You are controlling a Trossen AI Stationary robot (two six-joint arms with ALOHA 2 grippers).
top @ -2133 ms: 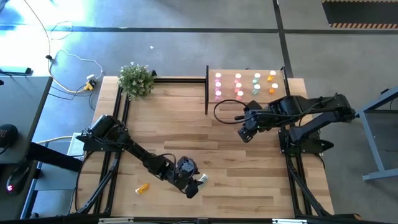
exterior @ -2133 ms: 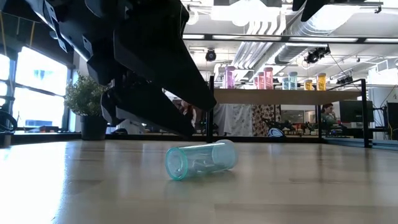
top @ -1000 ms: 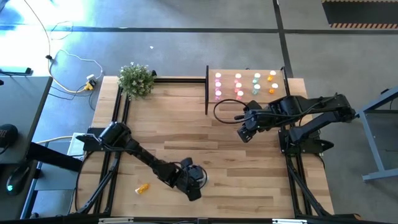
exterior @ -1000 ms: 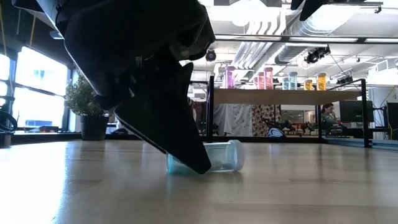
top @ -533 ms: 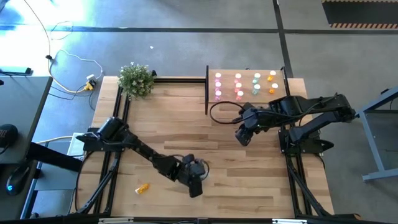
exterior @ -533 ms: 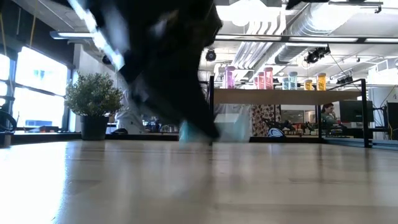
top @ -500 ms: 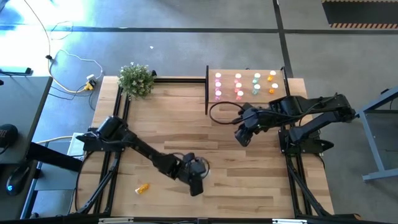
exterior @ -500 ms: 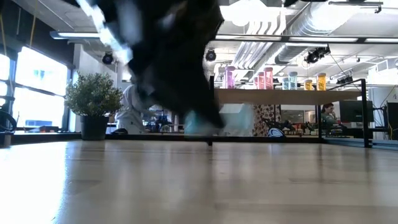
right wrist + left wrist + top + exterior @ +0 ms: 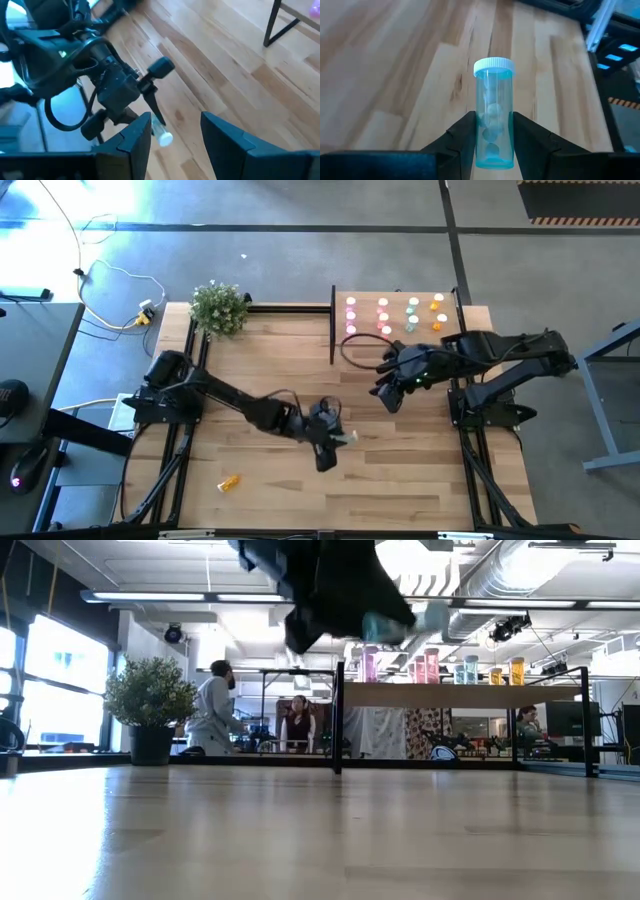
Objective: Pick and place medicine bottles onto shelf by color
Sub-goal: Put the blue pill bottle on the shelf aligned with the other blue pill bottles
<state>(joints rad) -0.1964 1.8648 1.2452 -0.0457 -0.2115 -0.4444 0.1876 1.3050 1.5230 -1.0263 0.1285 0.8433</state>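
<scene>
My left gripper [image 9: 335,442] is shut on a pale green, white-capped medicine bottle [image 9: 492,110], high above the tabletop; in the low view the bottle [image 9: 395,625] hangs near the top of the picture. My right gripper [image 9: 385,393] is open and empty in front of the shelf; its own view [image 9: 172,142] shows the left gripper and bottle [image 9: 161,134]. The shelf [image 9: 397,317] stands at the far right with pink, red-pink, green and orange bottles upright on it. An orange bottle [image 9: 230,480] lies on its side on the table at the near left. My left gripper pinches the bottle's lower half [image 9: 492,142], near its base, between its two fingers, one on each side of the round wall. The bottle lies along the fingers and sticks out past their tips, its white cap [image 9: 493,65] pointing away from the wrist. It is lifted clear of the table.
A potted plant [image 9: 218,308] stands at the far left corner. The shelf's dark upright panel [image 9: 332,325] stands at its left edge. People show in the room beyond the table [image 9: 215,710]. Bare planks lie between the two arms.
My left gripper has taken the green bottle, which lay on its side on the table, and lifted it well clear. It has risen and gone toward the table's far and right edges. My right gripper has shifted slightly toward the left.
</scene>
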